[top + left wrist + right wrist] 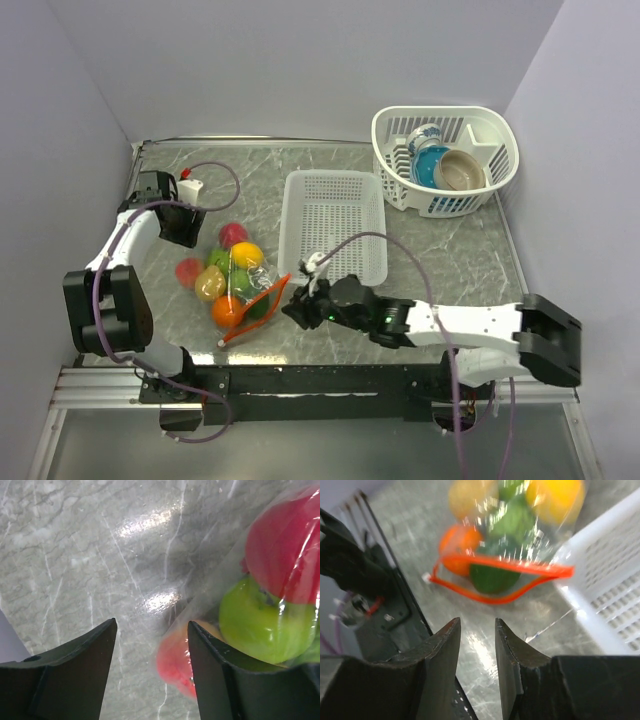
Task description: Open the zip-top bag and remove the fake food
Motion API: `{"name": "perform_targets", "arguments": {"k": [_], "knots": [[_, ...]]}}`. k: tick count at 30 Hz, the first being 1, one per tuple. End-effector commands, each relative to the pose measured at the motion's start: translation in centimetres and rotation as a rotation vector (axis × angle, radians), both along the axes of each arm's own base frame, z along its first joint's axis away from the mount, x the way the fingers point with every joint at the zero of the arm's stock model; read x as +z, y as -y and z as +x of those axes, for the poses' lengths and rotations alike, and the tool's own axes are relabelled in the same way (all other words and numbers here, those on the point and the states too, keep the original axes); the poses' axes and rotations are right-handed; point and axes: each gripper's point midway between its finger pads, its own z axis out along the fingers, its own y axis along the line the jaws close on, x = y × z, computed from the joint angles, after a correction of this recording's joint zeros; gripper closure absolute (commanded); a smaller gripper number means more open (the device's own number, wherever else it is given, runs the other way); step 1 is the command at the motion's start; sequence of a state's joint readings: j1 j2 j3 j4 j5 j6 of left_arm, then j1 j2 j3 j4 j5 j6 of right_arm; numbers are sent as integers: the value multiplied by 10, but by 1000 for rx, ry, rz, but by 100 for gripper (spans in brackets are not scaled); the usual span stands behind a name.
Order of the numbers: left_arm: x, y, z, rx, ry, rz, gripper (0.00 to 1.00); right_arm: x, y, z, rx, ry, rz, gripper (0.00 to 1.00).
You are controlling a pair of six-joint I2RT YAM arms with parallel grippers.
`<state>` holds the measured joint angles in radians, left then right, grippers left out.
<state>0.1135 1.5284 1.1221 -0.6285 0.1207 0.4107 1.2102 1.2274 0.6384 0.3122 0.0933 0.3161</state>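
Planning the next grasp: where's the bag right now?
In the top view the bag lies left of centre between the left gripper and right gripper, just left of the flat white basket, zip mouth toward the right gripper.

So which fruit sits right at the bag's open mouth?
The dark green fruit, framed by the parted orange-red zip strip; the other fruits lie behind it, deeper inside.

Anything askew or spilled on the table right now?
Nothing spilled or damaged. Only oddity: the zip-top bag lies flat with its orange-red zip strip gaping in a loop toward the right hand, plastic fruit visible inside.
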Motion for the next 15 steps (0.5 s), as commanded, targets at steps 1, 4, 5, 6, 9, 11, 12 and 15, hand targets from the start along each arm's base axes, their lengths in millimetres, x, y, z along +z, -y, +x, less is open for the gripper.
{"name": "perform_targets", "arguments": {"k": [1,4,5,6,9,11,12,15], "knots": [[4,7,7,3,23,-50,37,9,-32,6,9,28,25,58],[-5,8,-1,-1,-1,-54,50,3,-42,11,6,29,12,56],[-7,9,-2,-1,-4,-52,60,2,-45,10,13,27,11,55],[-10,8,-5,1,-12,-50,65,5,-48,11,15,29,17,53],[-16,9,-11,6,-28,-53,83,4,-59,11,32,24,19,49],[-18,9,-14,10,-36,-58,90,-1,-64,12,35,13,14,44],[-18,10,-13,12,-34,-61,92,0,-67,12,39,12,20,43],[-20,10,-16,19,-39,-65,99,-10,-76,13,46,-1,4,31]]}}
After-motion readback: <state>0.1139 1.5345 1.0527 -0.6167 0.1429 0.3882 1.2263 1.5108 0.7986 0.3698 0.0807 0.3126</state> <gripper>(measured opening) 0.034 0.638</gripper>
